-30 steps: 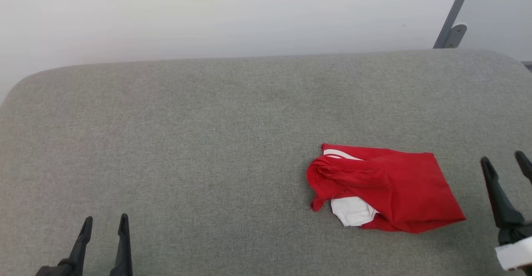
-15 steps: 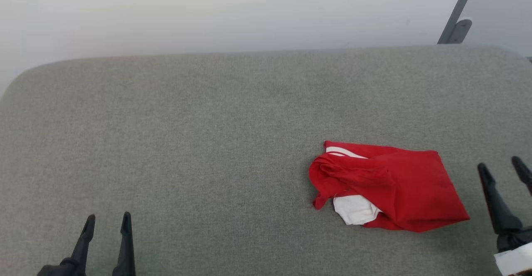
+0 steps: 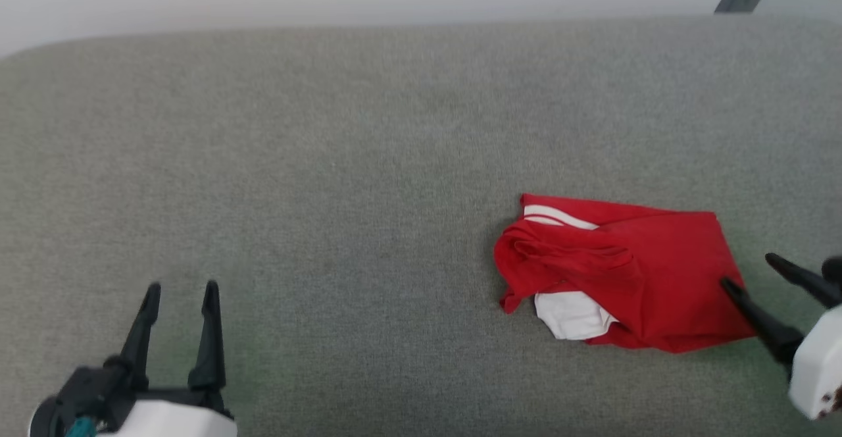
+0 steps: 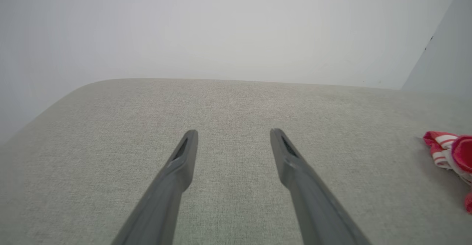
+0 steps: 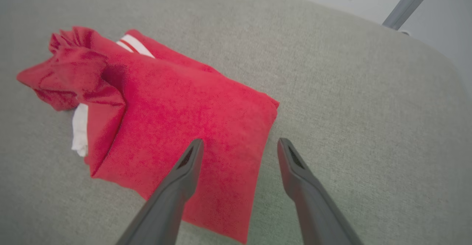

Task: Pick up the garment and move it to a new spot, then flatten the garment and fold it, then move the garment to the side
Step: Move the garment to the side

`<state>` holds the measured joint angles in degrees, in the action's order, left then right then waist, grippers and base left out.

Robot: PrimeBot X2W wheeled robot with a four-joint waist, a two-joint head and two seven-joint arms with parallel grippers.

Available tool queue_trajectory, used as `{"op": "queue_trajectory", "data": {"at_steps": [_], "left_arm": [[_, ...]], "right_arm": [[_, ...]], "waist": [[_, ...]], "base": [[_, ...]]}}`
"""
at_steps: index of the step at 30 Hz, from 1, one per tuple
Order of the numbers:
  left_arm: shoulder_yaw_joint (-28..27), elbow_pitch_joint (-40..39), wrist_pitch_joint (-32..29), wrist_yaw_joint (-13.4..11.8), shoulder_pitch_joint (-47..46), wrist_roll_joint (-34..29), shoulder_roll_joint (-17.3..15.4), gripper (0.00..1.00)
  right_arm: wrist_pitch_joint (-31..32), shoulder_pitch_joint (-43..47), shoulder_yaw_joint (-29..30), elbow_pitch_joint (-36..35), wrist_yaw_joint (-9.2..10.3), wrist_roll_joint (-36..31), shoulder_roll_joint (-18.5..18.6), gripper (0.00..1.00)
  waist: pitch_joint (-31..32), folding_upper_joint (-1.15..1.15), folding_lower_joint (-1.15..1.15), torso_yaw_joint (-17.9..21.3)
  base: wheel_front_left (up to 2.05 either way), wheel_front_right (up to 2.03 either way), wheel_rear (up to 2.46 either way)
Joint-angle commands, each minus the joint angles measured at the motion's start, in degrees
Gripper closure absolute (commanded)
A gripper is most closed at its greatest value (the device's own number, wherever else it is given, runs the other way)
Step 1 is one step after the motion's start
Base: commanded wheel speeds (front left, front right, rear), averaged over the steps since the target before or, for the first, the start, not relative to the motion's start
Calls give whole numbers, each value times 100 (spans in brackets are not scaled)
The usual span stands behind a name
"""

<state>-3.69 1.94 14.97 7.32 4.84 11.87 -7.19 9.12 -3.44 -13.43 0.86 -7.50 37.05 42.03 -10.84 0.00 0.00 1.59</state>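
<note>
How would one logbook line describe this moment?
red-and-white soft T-shirt crumpled on grey fabric surface | right gripper open over its edge | left gripper open, apart

The grey padded surface (image 3: 329,160) is viewed from above by the head camera, low and forward from the left wrist, closely from the right wrist. The garment (image 3: 658,272) is shared by all three.

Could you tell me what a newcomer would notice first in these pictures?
A crumpled red T-shirt with a white sleeve lies right of centre on the grey fabric surface. The right gripper hovers open at its right edge, one finger over the red cloth; the left gripper is open, far left.
</note>
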Motion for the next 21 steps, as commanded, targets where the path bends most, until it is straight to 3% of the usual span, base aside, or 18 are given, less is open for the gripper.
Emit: {"op": "queue_trajectory", "data": {"at_steps": [1, 5, 12, 21], "left_arm": [[22, 1, 26, 18, -162, -27, -14, 0], [126, 17, 26, 18, -465, -12, -3, 0], [385, 78, 26, 18, -988, -27, 105, 0], [535, 150, 26, 18, -1470, 7, 96, 0]], "right_arm": [[364, -197, -96, -40, 2, 111, 181, 0], [1437, -534, -67, -89, 2, 507, 483, 0], [2888, -1066, 95, 78, 1, 967, 386, 0], [3949, -1254, -104, 99, 1, 1182, 302, 0]], "waist": [[-215, 0, 0, 39], [-484, 0, 0, 1], [-930, 0, 0, -161], [-1375, 0, 0, -398]], "base": [[0, 0, 0], [0, 0, 0], [0, 0, 0], [0, 0, 0]]}}
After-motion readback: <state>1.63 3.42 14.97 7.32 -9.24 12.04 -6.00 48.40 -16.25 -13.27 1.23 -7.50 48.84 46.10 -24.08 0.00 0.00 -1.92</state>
